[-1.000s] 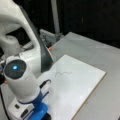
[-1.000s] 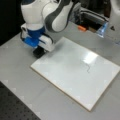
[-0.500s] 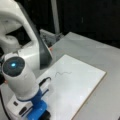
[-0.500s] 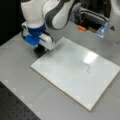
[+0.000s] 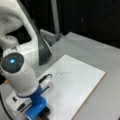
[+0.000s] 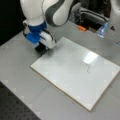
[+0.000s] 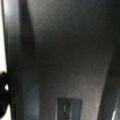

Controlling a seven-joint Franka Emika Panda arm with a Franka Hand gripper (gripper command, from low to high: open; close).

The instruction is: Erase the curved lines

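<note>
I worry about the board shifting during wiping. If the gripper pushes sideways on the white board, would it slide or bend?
The white board lies flat and looks like a thin rigid panel, so probably no bending. It rests loose on the smooth grey table, with no clamp visible, so it may slide. The gripper sits at its corner, away from the curve lines.

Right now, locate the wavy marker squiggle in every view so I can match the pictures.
Front view: the squiggle lies near the white board's middle, toward its top-left edge.
Front view: the squiggle sits right of the board's centre, just below a bright glare patch.
Wrist view: not in it.
Shared landmark: the white board; the end effector is at its top-left corner.
</note>
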